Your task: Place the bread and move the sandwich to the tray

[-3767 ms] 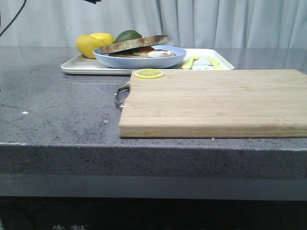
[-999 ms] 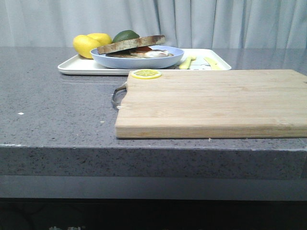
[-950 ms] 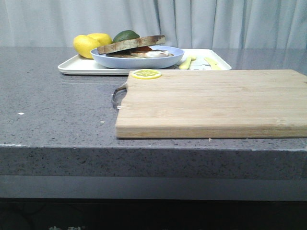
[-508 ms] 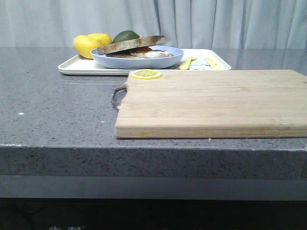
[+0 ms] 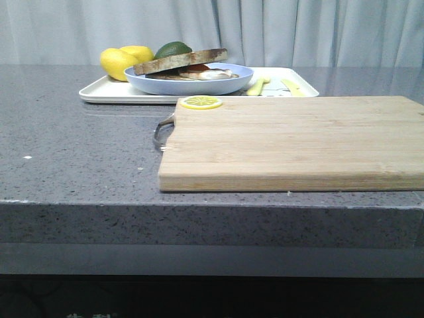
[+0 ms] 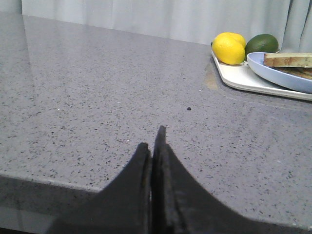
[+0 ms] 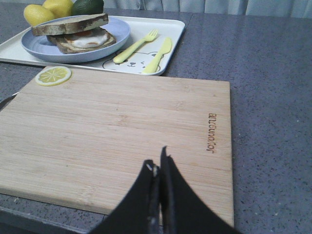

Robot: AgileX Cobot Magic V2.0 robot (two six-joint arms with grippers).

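**Both arms pulled back, sandwich on the tray**

The left fingers (image 6: 153, 146) are pressed together, empty, low over bare counter (image 6: 97, 97). The right fingers (image 7: 158, 168) are likewise closed on nothing, above the board (image 7: 122, 126), well short of the food. The bread (image 7: 70, 23) caps the sandwich (image 7: 83, 39) on its plate (image 7: 117, 36), which sits in the tray (image 7: 170, 36) beside cutlery and fruit; the task looks complete.
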